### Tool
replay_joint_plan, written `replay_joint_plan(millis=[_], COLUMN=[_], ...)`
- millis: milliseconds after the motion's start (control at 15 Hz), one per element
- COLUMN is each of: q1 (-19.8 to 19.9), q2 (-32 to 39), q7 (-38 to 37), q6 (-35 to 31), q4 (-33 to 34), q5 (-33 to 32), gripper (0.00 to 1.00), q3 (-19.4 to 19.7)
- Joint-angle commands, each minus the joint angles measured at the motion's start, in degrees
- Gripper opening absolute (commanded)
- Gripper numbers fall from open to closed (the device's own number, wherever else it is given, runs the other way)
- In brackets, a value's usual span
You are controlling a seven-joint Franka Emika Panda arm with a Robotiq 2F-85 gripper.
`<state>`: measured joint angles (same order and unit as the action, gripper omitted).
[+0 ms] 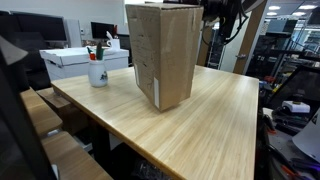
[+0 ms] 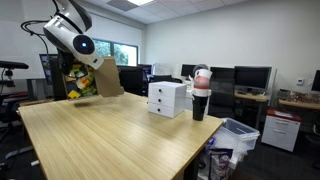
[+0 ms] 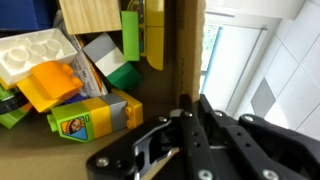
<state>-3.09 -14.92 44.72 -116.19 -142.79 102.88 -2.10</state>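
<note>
A tall cardboard box [image 1: 160,55] hangs above the wooden table [image 1: 225,120]. My gripper [image 1: 207,10] is at its top edge, and in an exterior view it [image 2: 93,60] sits on a tilted flap [image 2: 108,78] of the box. In the wrist view the black fingers [image 3: 186,104] are shut together on the thin cardboard edge [image 3: 185,50] that runs up from between them. Inside the box lie toy blocks: an orange one [image 3: 45,85], a green one [image 3: 125,72], a yellow-green one with a picture [image 3: 85,118], a white moulded piece [image 3: 28,55] and a wooden block [image 3: 92,15].
A white box [image 1: 85,60] and a white mug [image 1: 97,72] with pens stand on the table beyond the cardboard box. In an exterior view a white drawer unit [image 2: 167,98] and a dark cup [image 2: 201,98] stand near the table's edge. Office desks with monitors [image 2: 250,78] surround.
</note>
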Motion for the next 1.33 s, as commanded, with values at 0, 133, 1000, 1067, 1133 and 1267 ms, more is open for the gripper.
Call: replay_joint_plan(millis=[0, 133, 1000, 1067, 1133, 1267], q1=[1.3, 1.5, 3.3, 3.4, 3.4, 3.5], q2=[-0.8, -0.6, 0.3, 0.4, 0.5, 0.8], q7=[2.8, 3.3, 7.6, 7.8, 8.2, 8.8], q6=[4.5, 5.2, 10.8, 11.2, 11.8, 12.7], q4=[-1.6, -2.2, -5.8, -5.9, -6.1, -6.3], q5=[4.1, 4.8, 8.8, 9.2, 9.5, 10.1], gripper=[0.04, 0.04, 0.04, 0.04, 0.04, 0.04], q3=[0.4, 0.5, 1.5, 1.6, 1.7, 1.9])
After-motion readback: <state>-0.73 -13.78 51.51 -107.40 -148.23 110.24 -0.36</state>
